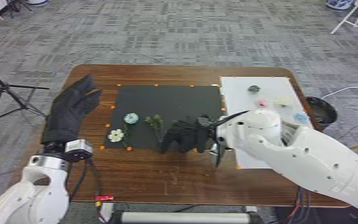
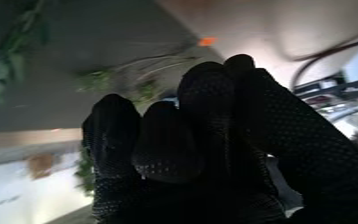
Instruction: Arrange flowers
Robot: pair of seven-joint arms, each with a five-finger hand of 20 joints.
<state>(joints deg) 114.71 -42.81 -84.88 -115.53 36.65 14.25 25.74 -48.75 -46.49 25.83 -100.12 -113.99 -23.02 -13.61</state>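
My right hand [image 1: 186, 138] is low over the near right part of the black mat [image 1: 171, 95]; whether it holds anything is unclear. A greenish sprig [image 1: 204, 120] shows beside it. In the right wrist view, my right hand [image 2: 202, 135] covers the middle, with thin green sprigs [image 2: 95, 80] beyond and more greenery [image 2: 87, 172] beside it. On the mat lie a light blue flower [image 1: 131, 118], a white flower [image 1: 116, 135] and a green stem [image 1: 154, 122]. My left hand [image 1: 73, 107], open with straight fingers, is left of the mat.
Dark [image 1: 254, 89], pink [image 1: 262, 103], pale yellow [image 1: 284, 101] and blue [image 1: 301, 117] flowers lie on the white sheet [image 1: 236, 82] at the right. A black bin [image 1: 325, 111] stands beyond the table's right edge, and a tripod [image 1: 7, 86] at the left.
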